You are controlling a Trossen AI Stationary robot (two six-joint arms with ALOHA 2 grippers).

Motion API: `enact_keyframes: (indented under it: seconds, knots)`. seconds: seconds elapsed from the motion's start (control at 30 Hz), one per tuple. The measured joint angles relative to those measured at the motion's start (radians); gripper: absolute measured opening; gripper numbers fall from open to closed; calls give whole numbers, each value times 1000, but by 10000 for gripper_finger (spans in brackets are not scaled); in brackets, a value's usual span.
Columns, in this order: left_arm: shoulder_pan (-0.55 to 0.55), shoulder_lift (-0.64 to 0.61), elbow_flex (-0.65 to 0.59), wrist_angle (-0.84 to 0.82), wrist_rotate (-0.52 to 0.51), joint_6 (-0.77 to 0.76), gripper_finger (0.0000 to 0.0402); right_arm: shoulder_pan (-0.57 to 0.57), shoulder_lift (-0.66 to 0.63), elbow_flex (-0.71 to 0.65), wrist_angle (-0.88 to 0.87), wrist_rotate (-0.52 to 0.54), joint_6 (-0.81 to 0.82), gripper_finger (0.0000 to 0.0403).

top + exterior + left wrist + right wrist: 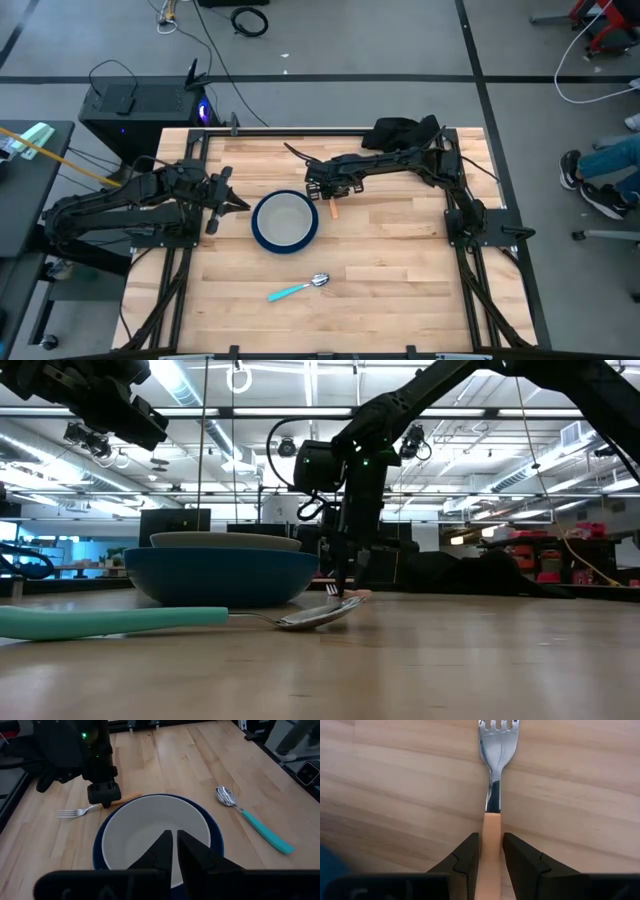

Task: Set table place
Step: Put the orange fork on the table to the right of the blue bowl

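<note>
Right hand (490,851) is where we are seeing the grip about to happen: its fingers are part open around the orange-handled fork (496,780), which is lying flat on the table (400,250), just beside the grey bowl (285,217) sitting in the blue plate (262,238). Left hand (232,203), fingers closed on nothing, is hovering at the plate's opposite side; the teal-handled spoon (298,289) is lying apart from both.

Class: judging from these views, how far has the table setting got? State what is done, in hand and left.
Done: the grey bowl sits in the blue plate. In hand: nothing yet; the right claw is part open around the fork beside the plate, lying on the table. Left: the spoon lies apart, untouched; the left claw waits, shut.
</note>
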Motion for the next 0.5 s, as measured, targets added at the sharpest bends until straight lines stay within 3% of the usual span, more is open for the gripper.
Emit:
enact_keyframes:
  seconds: [0.13,0.33,0.5]
  knots:
    - [0,0,0,0,0,0,30,0,0,1,0,0,-4,90]
    - [0,0,0,0,0,0,25,0,0,1,-1,13,-32,42]
    - [0,0,0,0,0,0,32,0,0,0,0,18,-36,41]
